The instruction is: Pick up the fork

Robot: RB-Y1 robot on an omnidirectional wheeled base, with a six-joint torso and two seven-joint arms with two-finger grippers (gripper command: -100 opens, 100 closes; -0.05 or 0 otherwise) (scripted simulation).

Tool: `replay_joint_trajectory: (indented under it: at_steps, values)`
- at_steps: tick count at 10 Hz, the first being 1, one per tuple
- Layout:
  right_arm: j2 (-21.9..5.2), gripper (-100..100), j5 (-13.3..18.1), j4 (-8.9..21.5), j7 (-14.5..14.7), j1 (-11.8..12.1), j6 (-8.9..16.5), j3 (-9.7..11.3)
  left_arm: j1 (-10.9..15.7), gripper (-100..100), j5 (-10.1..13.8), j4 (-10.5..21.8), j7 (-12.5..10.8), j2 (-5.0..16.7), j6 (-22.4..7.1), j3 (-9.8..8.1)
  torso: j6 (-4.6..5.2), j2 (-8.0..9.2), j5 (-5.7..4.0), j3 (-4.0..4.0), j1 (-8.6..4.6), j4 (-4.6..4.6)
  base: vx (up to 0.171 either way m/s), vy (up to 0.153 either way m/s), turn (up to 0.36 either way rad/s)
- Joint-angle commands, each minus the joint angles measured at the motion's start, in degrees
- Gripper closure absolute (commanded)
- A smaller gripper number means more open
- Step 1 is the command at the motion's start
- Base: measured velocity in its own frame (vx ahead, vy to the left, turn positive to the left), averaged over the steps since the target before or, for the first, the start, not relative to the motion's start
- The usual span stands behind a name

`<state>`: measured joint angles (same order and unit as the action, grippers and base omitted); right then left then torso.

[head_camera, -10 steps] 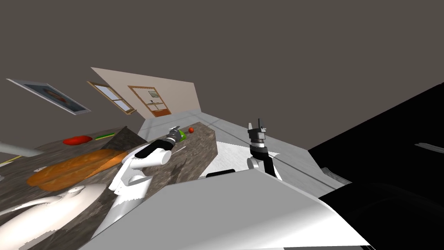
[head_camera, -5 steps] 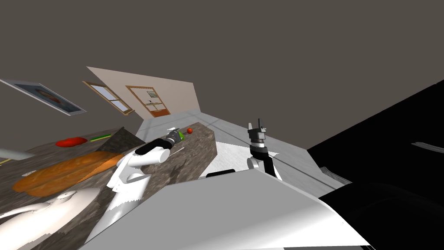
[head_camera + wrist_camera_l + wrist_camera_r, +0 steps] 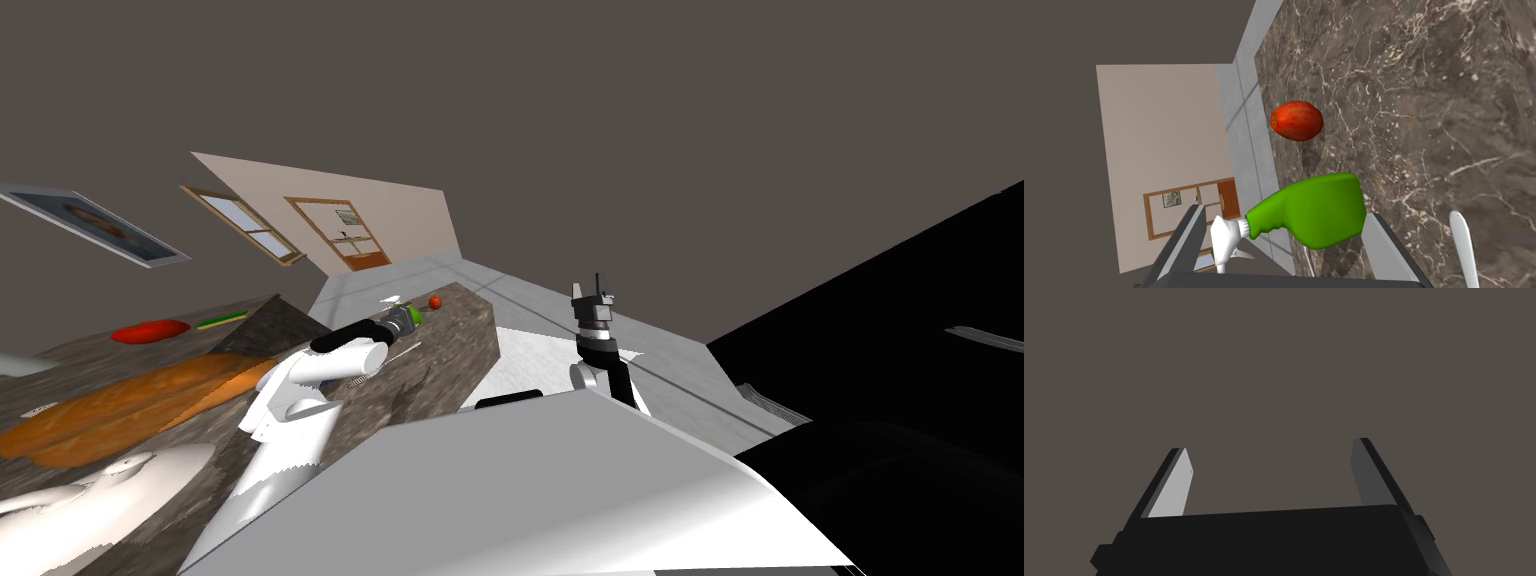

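Our left pincer [image 3: 1285,212] hovers with blades apart over the counter [image 3: 1424,100], a green spray bottle [image 3: 1324,220] between them. The fork [image 3: 1463,245], seemingly that white handle just beside, needs us to shift sideways, align across it, then descend.

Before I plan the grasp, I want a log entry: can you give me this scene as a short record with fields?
counter: dark marbled top
left gripper: over the counter, jaws open
right gripper: jaws open, holding nothing
fork: probably the slim white piece on the counter, outside the left jaws, untouched
green spray bottle: in line between the left jaws, nozzle toward the counter's edge
red apple: on the counter beyond the bottle
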<state>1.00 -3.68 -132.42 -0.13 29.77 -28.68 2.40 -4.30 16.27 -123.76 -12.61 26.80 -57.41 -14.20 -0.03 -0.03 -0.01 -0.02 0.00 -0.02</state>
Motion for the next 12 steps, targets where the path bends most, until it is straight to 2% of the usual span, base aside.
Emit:
replay_joint_trajectory:
  at_steps: [1,3,6,7,8,9,12]
  values:
    - [0.00,0,0.00,0.00,0.00,0.00,0.00,0.00,0.47,-100,1.47,0.98,-0.79,1.00,-2.86,-0.88,0.00,0.00,0.00,0.00,0.00,0.00,0.023,-0.008,-0.036]
    - [0.00,0,0.00,0.00,0.00,0.00,0.00,0.00,0.47,-100,1.47,0.98,-0.79,1.00,-5.07,-0.88,0.00,-0.03,0.00,-0.02,0.01,-0.01,0.018,-0.004,-0.007]
    - [0.00,0,0.00,0.00,0.00,0.00,0.00,0.00,0.96,-100,4.11,3.03,-2.16,2.65,-10.47,-2.43,-0.01,-0.04,0.00,-0.02,0.02,-0.01,0.031,-0.003,-0.025]
    - [0.00,0,0.00,0.00,0.00,0.00,0.00,0.00,0.96,-100,4.11,3.03,-2.16,2.65,-12.39,-2.43,0.00,-0.06,0.01,-0.03,0.04,-0.01,0.028,0.004,-0.017]
    - [0.00,0,0.00,0.00,0.00,0.00,0.00,0.00,0.96,-100,4.11,3.03,-2.16,2.65,-13.13,-2.43,0.00,-0.05,0.01,-0.03,0.04,-0.01,0.012,0.001,0.001]
    - [0.00,0,0.00,0.00,0.00,0.00,0.00,0.00,1.06,-100,5.39,4.09,-2.79,3.40,-15.31,-3.18,0.00,0.00,0.01,0.00,0.03,0.00,0.024,0.008,-0.025]
    - [0.00,0,0.00,0.00,0.00,0.00,0.00,0.00,1.07,-100,6.63,5.17,-3.37,4.09,-20.14,-3.90,0.00,-0.06,0.02,-0.03,0.07,-0.01,0.032,0.010,-0.018]
